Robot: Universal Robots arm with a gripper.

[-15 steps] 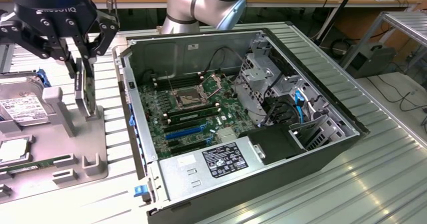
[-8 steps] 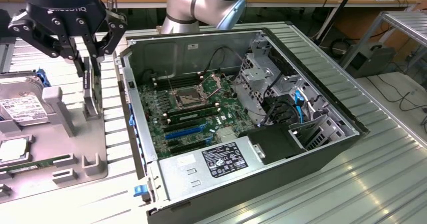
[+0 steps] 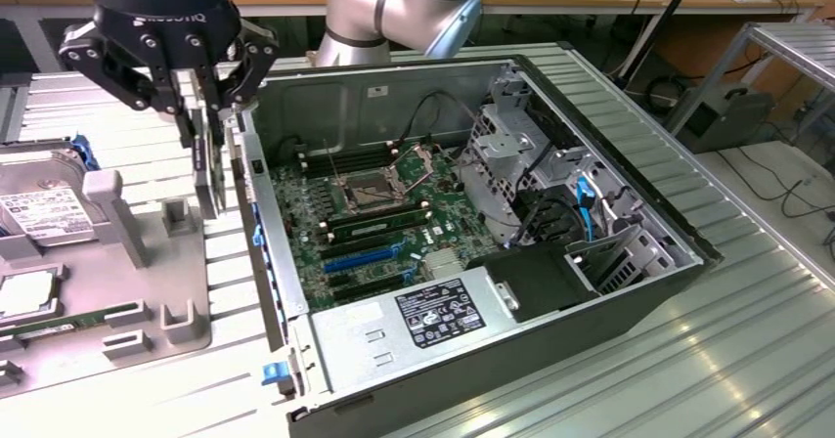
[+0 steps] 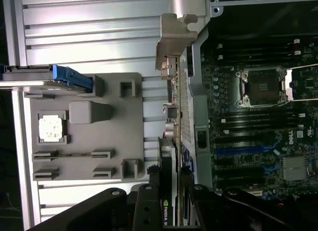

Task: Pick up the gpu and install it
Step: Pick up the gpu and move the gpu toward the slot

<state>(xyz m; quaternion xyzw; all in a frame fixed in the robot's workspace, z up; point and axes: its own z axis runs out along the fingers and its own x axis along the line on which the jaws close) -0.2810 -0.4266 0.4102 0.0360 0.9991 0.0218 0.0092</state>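
Just outside the case wall (image 3: 272,291), the tool (image 3: 213,115) pinches the gpu (image 3: 209,179) upright; carrying it well likely means holding it plumb, clear of that wall.

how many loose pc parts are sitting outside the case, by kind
gpu: 1, held in the jaws
hard drive: 1
processor chip: 1
memory stick: 1
total: 4
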